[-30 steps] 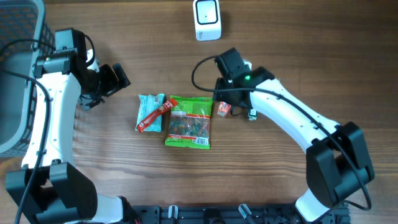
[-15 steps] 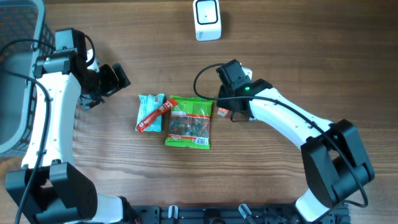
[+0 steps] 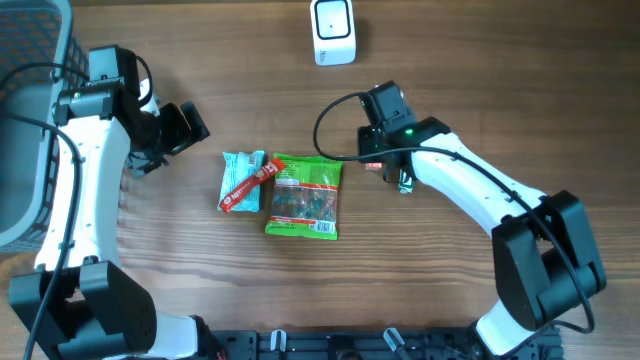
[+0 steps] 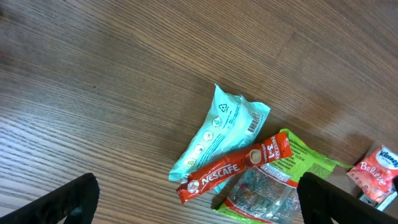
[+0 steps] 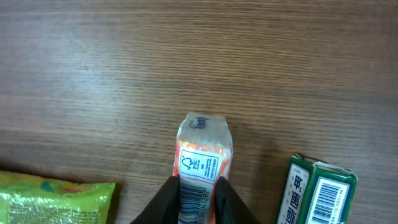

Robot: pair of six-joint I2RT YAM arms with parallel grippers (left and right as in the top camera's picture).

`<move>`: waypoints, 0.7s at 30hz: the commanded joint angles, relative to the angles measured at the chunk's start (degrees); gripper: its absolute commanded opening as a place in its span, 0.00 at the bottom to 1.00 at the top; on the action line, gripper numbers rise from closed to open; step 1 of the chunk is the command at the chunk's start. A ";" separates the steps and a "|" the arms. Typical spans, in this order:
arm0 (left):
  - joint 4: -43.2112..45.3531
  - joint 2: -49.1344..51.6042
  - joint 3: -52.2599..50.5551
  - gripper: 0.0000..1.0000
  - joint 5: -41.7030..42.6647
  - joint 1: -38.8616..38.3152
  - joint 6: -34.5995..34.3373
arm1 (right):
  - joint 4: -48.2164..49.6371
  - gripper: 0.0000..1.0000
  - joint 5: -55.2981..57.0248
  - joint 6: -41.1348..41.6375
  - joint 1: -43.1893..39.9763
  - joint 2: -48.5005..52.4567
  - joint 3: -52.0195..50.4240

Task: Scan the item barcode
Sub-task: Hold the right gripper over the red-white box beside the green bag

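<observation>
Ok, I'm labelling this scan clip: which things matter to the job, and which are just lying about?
In the job: orange pack between the right fingers; white scanner.
Lying about: teal packet, Nescafe stick, green snack bag, green box, basket.

Item: small orange-and-white plastic packet (image 5: 202, 155), barcode side up, pinched at one end by right gripper (image 5: 198, 198). The white box-shaped scanner (image 3: 333, 32) lies well apart.

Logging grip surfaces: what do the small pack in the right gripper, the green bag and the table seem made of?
Small pack: likely soft plastic film, puckered at its end.
Green bag: glossy plastic film, clear window.
Table: wood or wood-look laminate, matte, grained.
</observation>
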 commanded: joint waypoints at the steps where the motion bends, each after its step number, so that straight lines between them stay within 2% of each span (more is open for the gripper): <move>1: 0.15 -0.74 -0.26 1.00 -0.35 0.15 -0.50 | 0.57 0.18 1.27 -2.91 -0.04 -0.57 1.55; 5: 0.15 -0.74 -0.26 1.00 -0.35 0.15 -0.50 | 3.85 0.19 2.47 -3.91 -0.04 -0.63 1.57; 17: 0.15 -0.74 -0.26 1.00 -0.35 0.15 -0.50 | 1.51 0.18 2.49 -3.98 -0.04 -0.72 1.55; 21: 0.15 -0.74 -0.26 1.00 -0.35 0.15 -0.50 | 1.57 0.22 2.47 -3.93 -0.04 -0.72 1.55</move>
